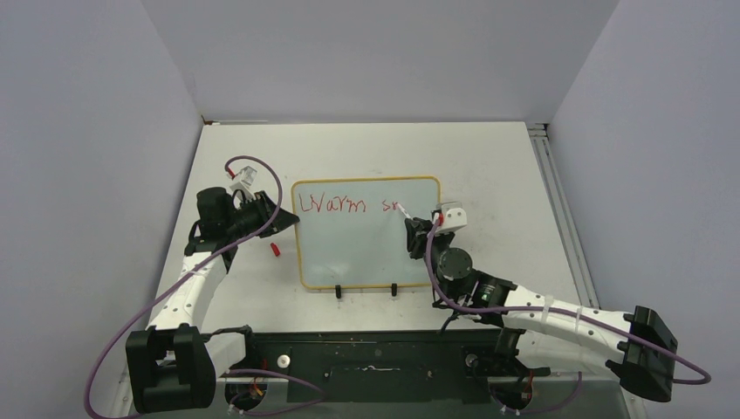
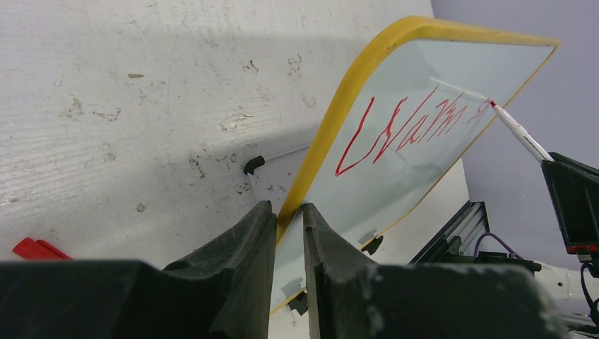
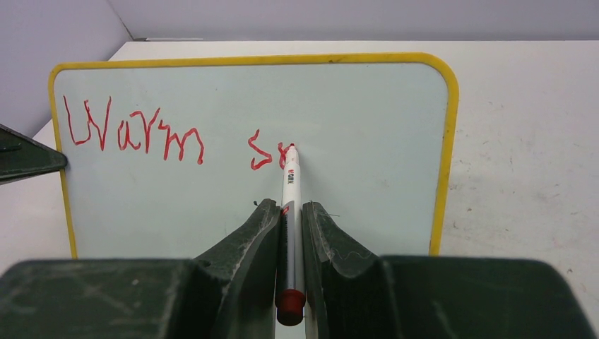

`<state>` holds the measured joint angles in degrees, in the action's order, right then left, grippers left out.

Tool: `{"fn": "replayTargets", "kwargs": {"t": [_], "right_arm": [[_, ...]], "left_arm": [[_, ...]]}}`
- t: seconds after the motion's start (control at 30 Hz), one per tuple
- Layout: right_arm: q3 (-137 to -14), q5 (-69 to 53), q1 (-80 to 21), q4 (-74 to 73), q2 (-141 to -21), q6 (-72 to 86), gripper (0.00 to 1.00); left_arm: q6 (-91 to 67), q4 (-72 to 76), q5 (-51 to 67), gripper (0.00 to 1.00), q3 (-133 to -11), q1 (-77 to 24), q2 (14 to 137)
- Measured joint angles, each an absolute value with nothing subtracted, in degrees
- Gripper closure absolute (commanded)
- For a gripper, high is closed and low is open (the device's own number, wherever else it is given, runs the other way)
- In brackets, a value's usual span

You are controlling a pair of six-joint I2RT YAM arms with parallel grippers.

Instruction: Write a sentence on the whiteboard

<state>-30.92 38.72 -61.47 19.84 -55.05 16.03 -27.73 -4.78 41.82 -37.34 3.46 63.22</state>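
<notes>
r gripper (image 3: pixel 288 209) holds marker (image 3: pixel 290 180) on whiteboard (image 3: pixel 367 127); l gripper (image 2: pixel 289 212) clamps edge

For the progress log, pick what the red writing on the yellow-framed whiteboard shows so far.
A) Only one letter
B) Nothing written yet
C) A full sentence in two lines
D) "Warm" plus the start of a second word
D: the red handwritten letters on the pale yellow-framed whiteboard read "Warm", then an "s" and a partial stroke, where the tip of the white red-tipped marker in the right gripper rests.

Red txt (image 3: pixel 134 134) on whiteboard (image 3: pixel 367 106): "Warm s…".
</notes>
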Motion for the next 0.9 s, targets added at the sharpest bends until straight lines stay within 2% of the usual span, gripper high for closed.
{"fn": "replayTargets", "kwargs": {"t": [0.9], "right_arm": [[-29.0, 39.5, -61.1, 14.8, -51.2, 22.1, 0.95]], "left_arm": [[-27.7, -4.9, 41.8, 0.81, -37.3, 3.4, 63.2]]}}
